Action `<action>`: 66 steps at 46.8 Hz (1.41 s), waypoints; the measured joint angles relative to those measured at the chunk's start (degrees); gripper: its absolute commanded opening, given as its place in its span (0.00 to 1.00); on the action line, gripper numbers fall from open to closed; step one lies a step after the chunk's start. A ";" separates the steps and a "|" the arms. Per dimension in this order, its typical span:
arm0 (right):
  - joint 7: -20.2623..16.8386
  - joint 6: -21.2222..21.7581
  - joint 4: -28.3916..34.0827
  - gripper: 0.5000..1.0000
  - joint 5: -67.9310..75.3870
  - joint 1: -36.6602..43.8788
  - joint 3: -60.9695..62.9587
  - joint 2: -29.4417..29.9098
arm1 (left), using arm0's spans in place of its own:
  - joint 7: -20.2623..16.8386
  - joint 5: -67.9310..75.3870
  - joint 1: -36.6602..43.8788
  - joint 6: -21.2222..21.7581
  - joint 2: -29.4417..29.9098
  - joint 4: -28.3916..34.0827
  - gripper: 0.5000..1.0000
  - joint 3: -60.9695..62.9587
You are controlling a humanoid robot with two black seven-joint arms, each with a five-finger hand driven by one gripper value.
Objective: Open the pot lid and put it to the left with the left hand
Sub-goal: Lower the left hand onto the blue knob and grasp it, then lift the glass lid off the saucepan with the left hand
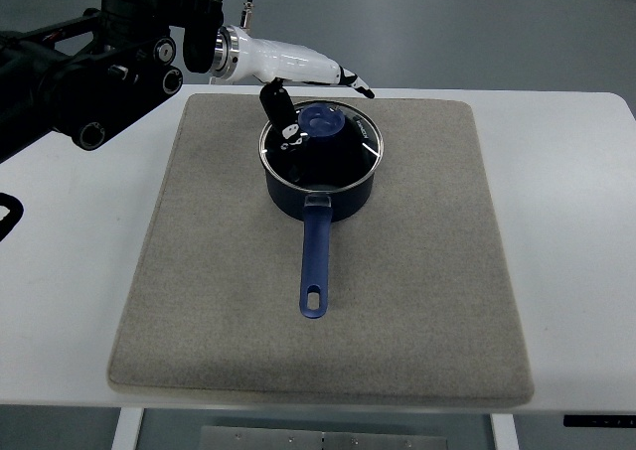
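Note:
A dark blue saucepan (320,190) stands at the back middle of the grey mat (417,271), its long handle (315,266) pointing toward me. The glass lid (348,150) with a metal rim and a blue knob (323,120) sits on the pot. My left hand (320,100), white with black fingertips, reaches in from the upper left and hovers over the lid's back edge. Its fingers (348,78) stretch out past the knob and the thumb (279,112) hangs down over the lid's left side. The hand is open and holds nothing.
The mat covers most of a white table (576,231). The black forearm (89,73) of the left arm fills the upper left corner. A small black part (6,217) shows at the left edge. Bare mat lies left of the pot.

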 measured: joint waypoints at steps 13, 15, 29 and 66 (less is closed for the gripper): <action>0.01 0.00 0.00 0.83 0.00 0.00 0.00 0.00 | 1.33 1.98 0.01 0.00 -0.66 0.48 0.67 0.00; 0.00 0.00 0.00 0.83 0.00 0.00 0.00 0.00 | 2.06 2.00 0.03 0.00 -0.77 0.70 0.64 0.00; 0.00 0.00 0.00 0.83 0.00 0.00 0.00 0.00 | 3.13 2.00 0.08 0.00 -1.14 0.76 0.63 0.00; 0.00 0.00 0.00 0.83 0.00 0.00 0.00 0.00 | 3.13 2.00 0.02 0.00 -1.20 0.75 0.00 0.09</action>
